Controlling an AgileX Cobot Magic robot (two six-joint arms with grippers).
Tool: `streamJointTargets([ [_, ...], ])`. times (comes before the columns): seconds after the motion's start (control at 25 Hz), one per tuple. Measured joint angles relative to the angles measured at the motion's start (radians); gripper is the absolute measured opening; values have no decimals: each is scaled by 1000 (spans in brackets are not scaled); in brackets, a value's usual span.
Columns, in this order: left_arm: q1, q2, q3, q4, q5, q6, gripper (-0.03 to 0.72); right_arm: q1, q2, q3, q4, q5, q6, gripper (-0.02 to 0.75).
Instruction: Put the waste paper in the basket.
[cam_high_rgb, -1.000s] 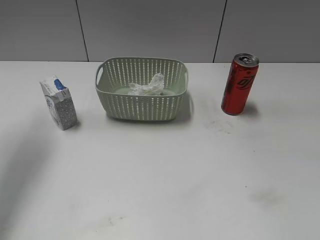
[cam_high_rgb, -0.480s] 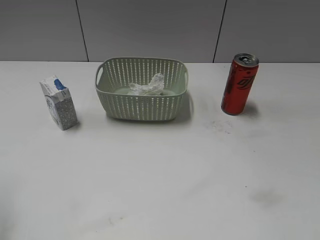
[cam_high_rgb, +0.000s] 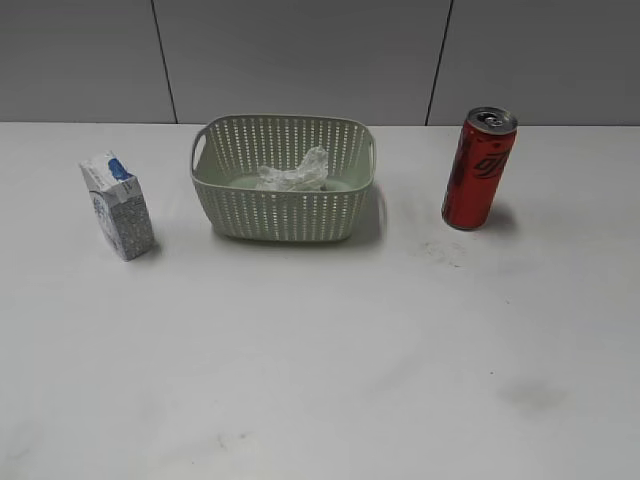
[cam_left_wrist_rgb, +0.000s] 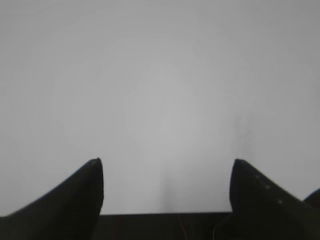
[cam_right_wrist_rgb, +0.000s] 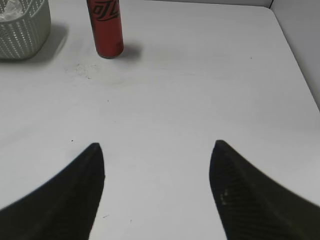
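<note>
The pale green basket (cam_high_rgb: 283, 205) stands at the back middle of the white table. Crumpled white waste paper (cam_high_rgb: 296, 173) lies inside it. I cannot tell how many wads are there. The basket's corner with paper also shows at the top left of the right wrist view (cam_right_wrist_rgb: 22, 30). My left gripper (cam_left_wrist_rgb: 165, 162) is open and empty over bare white table. My right gripper (cam_right_wrist_rgb: 156, 146) is open and empty, well in front of the can and basket. Neither arm shows in the exterior view.
A red soda can (cam_high_rgb: 479, 169) stands right of the basket and shows in the right wrist view (cam_right_wrist_rgb: 105, 27). A white-and-blue small carton (cam_high_rgb: 118, 207) stands left of the basket. The table's right edge (cam_right_wrist_rgb: 299, 60) meets a wall.
A faint shadow at the lower left of the table has faded away. The basket, paper, can and carton have not moved.
</note>
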Motion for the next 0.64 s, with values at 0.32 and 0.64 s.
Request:
streamJointTargets([
  [0.32,0,-226,28,-6,-60,0,580,0,0,0,1,0,-1,500],
  [0.64,0,-398,35,-7,-64,0,580,0,0,0,1,0,0,500],
])
